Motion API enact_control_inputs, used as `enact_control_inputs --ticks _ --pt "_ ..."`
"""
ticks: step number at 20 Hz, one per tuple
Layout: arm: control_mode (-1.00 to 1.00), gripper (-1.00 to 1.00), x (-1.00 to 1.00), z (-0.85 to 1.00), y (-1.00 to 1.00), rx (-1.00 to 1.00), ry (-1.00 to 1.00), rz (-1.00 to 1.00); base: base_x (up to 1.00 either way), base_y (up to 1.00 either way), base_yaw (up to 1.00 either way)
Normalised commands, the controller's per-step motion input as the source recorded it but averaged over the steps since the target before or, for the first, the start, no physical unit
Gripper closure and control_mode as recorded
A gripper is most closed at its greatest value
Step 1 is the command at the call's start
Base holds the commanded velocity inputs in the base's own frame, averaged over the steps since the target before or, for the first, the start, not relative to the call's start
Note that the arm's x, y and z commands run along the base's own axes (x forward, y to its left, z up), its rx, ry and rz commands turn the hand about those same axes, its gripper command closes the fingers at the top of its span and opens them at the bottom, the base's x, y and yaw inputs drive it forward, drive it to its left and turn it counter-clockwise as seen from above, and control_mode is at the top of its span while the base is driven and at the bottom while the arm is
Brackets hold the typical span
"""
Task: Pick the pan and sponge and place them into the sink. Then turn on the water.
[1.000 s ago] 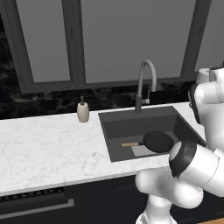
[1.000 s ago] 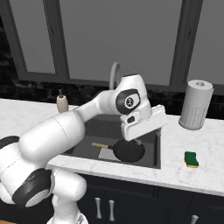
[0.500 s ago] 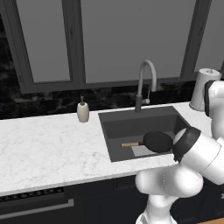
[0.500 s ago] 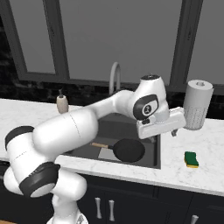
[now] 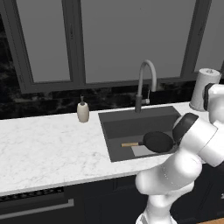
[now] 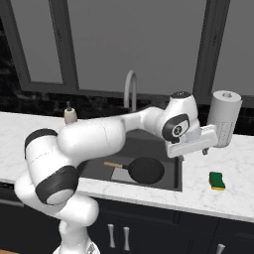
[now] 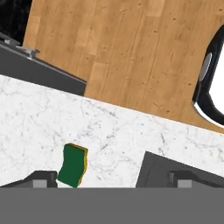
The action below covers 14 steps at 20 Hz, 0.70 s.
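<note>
The black pan lies on the floor of the dark sink, its wooden handle pointing left; it also appears as the pan in the sink from the right. On the white counter right of the basin lies the green and yellow sponge. My gripper hangs open and empty above the sink's right rim, left of and above the sponge. Looking along the gripper, the sponge lies close to one fingertip, and a corner of the sink lies by the other. No water runs from the faucet.
A paper towel roll stands at the back right of the counter, just behind my hand. A beige soap dispenser stands left of the sink. The counter's front edge, with wooden floor beyond it, lies close to the sponge.
My arm has swung right from over the sink toward the counter with the sponge, the jaws staying open. The pan has not moved in the sink.
</note>
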Motion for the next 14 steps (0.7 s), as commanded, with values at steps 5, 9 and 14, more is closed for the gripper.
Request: enact_control_inputs --ticks 5,9,14 --pt "-1.00 -1.00 0.42 -0.34 -0.38 0.00 0.03 0.00 0.00 0.00 0.00" --pt "-1.00 -1.00 0.26 -0.37 -0.52 0.01 0.05 0.00 0.00 0.00 0.00" --pt "-1.00 -1.00 0.14 -0.26 -0.27 0.03 0.07 0.00 0.00 0.00 0.00"
